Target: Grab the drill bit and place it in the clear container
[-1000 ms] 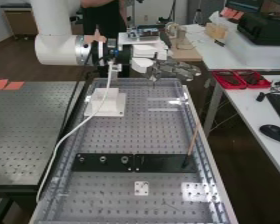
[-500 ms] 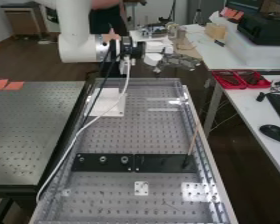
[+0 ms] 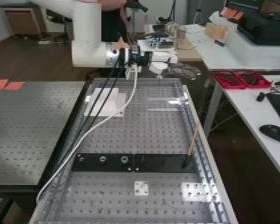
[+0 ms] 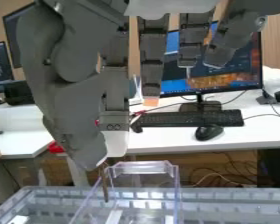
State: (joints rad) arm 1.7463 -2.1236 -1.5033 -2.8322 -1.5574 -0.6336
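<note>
At the far end of the bench in the high view, the hand (image 3: 181,71) is above the bench surface. In the wrist view the hand (image 4: 74,95) has its thumb and a finger pinched on the drill bit (image 4: 104,186), a thin dark brown shaft hanging tip down. The clear container (image 4: 144,168), an open transparent box, stands beside the bit and lower than the fingertips. Its faint outline, the clear container (image 3: 165,104), is near the bench's far right in the high view. The bit's upper end is hidden by the hand.
A white block (image 3: 105,103) stands left of the container. Nearer lie a black plate (image 3: 103,161) with round fittings and a thin upright stick (image 3: 193,142). Cables hang from the arm across the bench. Red trays (image 3: 240,79) are on the side table.
The arm's upper part has shifted right in the high view, and the hand has moved slightly right. The hanging cables have swung right too. The bench items have kept their places.
</note>
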